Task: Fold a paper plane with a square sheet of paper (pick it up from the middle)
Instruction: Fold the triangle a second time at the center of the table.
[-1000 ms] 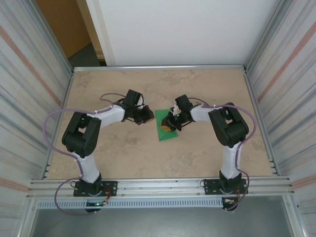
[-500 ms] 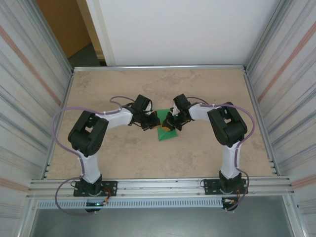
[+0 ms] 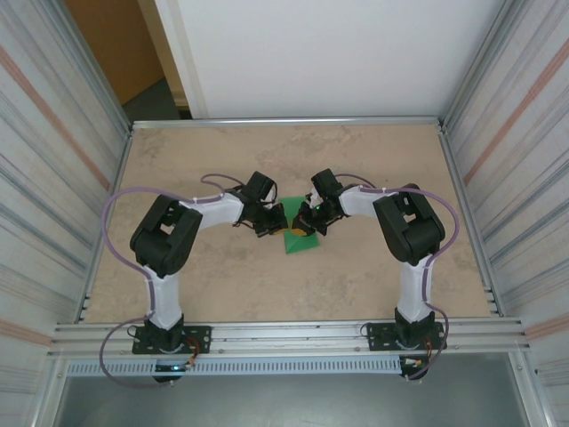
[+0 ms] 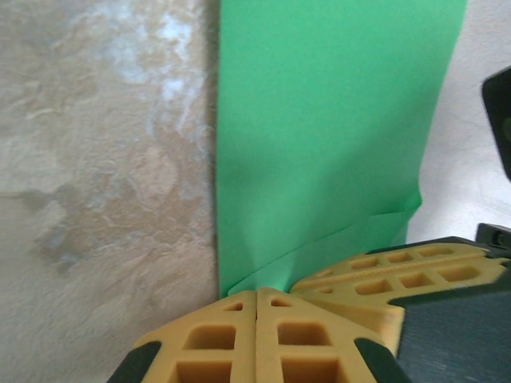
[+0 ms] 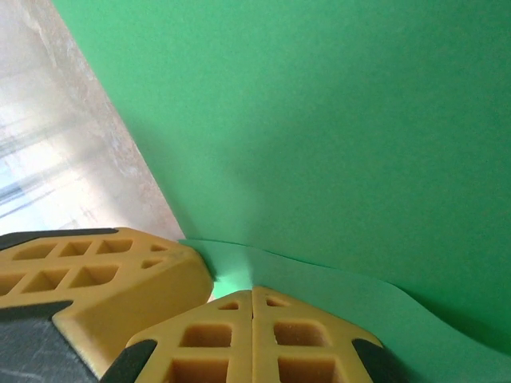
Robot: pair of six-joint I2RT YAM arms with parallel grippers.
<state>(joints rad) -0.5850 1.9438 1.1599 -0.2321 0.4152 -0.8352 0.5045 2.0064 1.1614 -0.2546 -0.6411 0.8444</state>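
Top view: left pincer (image 3: 276, 219) and right pincer (image 3: 303, 222) meet tip to tip over the middle of the square sheet of paper (image 3: 300, 242), which lies mid-desk (image 3: 356, 285).

Left wrist: pads pressed together, nipping the sheet. The paper rises in a small ridge there and lies flat beyond.

Right wrist: pads closed likewise on a lifted green fold.

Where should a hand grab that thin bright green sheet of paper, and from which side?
By its lifted fold, coming in low along the marbled table. The rest of the bright green sheet of paper lies flat, leaving nothing to pinch; the raised lip gives a hold. The left hand and right hand appear closed on it there.
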